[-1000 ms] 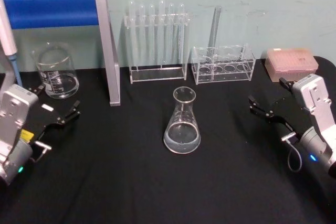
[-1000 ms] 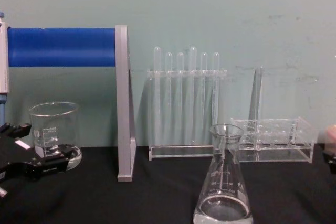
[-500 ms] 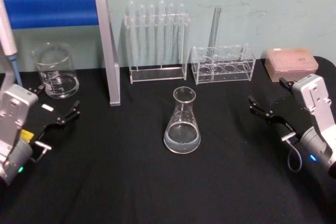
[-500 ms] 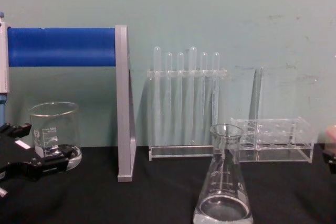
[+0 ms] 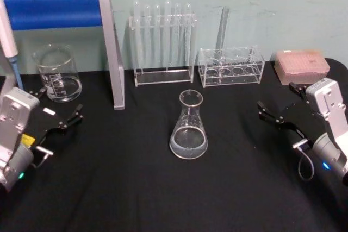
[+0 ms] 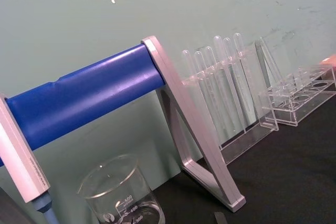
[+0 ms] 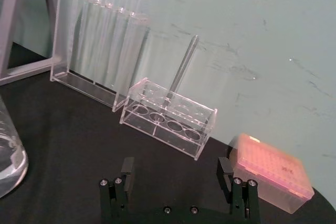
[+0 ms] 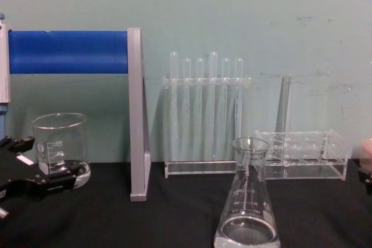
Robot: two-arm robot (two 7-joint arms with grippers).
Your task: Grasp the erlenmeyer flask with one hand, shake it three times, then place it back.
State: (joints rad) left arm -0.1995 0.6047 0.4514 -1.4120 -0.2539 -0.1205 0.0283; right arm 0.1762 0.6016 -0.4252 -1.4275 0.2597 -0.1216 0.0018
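The erlenmeyer flask (image 5: 188, 129) stands upright in the middle of the black table, with a little clear liquid in its base; the chest view shows it close up (image 8: 247, 210), and its edge is in the right wrist view (image 7: 6, 156). My right gripper (image 5: 277, 98) hovers open to the right of the flask, well apart from it, with nothing between its fingers (image 7: 176, 169). My left gripper (image 5: 58, 103) sits open at the table's left side, beside the beaker, also seen in the chest view (image 8: 40, 161). Neither touches the flask.
A glass beaker (image 5: 57, 74) stands at the back left by a blue-barred grey stand (image 5: 111, 52). Behind the flask are a tall test tube rack (image 5: 162, 39) and a low clear rack (image 5: 231, 68) holding one tube. A pink tip box (image 5: 300, 64) sits at the back right.
My right arm has shifted very slightly to the right. The flask and the left arm have stayed put.
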